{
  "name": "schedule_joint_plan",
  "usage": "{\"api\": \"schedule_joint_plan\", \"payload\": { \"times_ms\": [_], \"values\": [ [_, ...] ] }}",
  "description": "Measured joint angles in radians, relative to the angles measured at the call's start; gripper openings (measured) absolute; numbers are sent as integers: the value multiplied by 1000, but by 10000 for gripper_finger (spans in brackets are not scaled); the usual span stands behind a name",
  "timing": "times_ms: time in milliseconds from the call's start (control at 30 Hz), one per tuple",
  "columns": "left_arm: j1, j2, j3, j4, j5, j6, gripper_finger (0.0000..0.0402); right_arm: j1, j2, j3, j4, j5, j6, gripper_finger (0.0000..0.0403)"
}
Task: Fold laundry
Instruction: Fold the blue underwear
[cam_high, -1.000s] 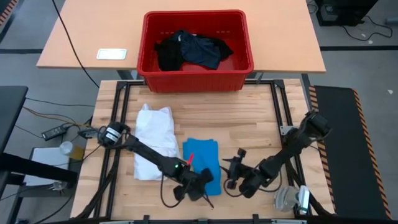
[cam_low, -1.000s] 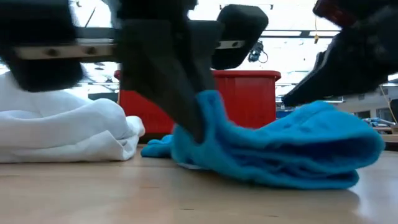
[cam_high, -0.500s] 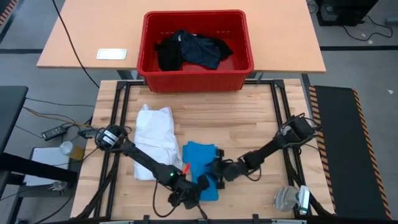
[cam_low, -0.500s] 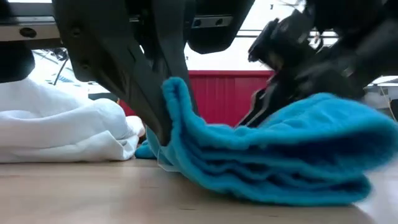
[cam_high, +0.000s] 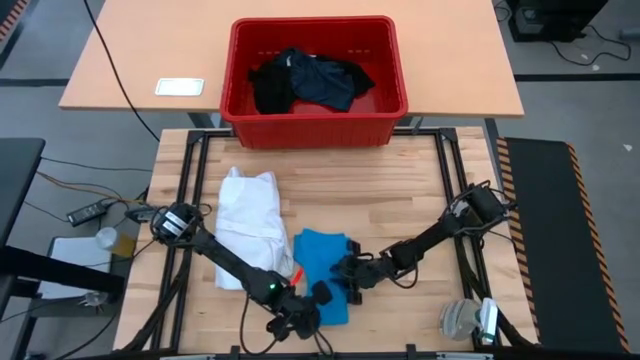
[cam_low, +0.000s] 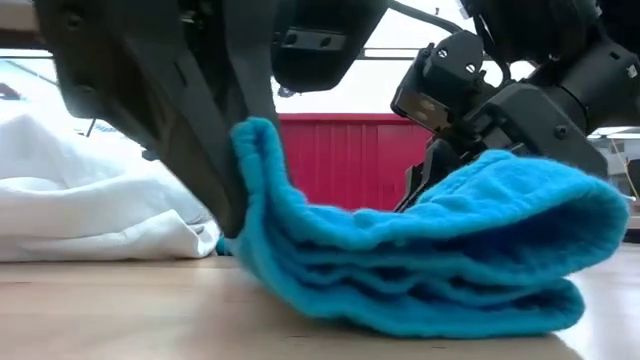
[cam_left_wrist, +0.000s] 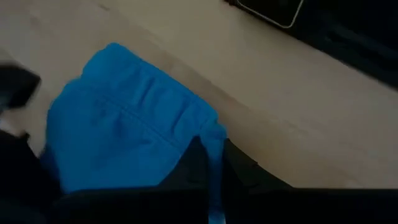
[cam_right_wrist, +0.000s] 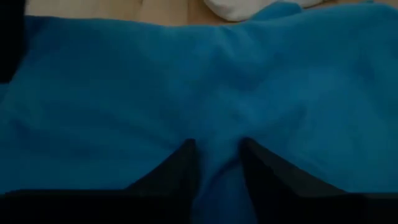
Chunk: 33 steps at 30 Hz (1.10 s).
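Both my grippers on the fuzzy blue piece (cam_high: 322, 262), lower centre of the high view.
Left gripper (cam_high: 305, 303) clamps its raised near edge; right gripper (cam_high: 352, 272) pinches a ridge of the plush folded layers.

The right hand (cam_high: 352, 272), off the blue cloth's (cam_high: 318, 262) 3 o'clock side a second ago, now sits at that edge with its fingers (cam_right_wrist: 180, 171) pinching a ridge of the fabric. The right arm, earlier bent toward 7 o'clock, now stretches low across the surface toward 9 o'clock. The left hand (cam_high: 318, 296) moves slightly toward 7 o'clock while gripping the cloth's near edge, and keeps that edge raised: in the low view the fold stands as an upright flap (cam_low: 262, 190). From above, the cloth looks about the same size, between the two hands, with its 3 o'clock side raised into a thick hump.
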<state>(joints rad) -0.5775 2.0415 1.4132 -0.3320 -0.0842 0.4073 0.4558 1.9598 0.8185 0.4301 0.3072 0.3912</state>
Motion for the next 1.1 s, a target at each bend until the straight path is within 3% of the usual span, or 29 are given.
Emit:
{"api": "schedule_joint_plan", "payload": {
  "times_ms": [333,633,700,833,967,1100],
  "values": [
    [1,-136,0,-68,-114,-176,11,58,0,0,-4,-28,52,136],
    [65,-135,0,-87,-117,-276,10,88,0,-1,-17,-2,71,136],
    [72,-138,0,-78,-97,-285,10,93,1,-1,-19,11,70,136],
    [70,-121,0,-54,50,-310,12,94,1,-1,-28,16,62,136],
    [53,-61,0,-43,83,-276,40,82,1,-2,-32,17,74,136],
    [31,-17,-1,-32,54,-244,95,54,1,-1,-39,14,165,136]
  ]
}}
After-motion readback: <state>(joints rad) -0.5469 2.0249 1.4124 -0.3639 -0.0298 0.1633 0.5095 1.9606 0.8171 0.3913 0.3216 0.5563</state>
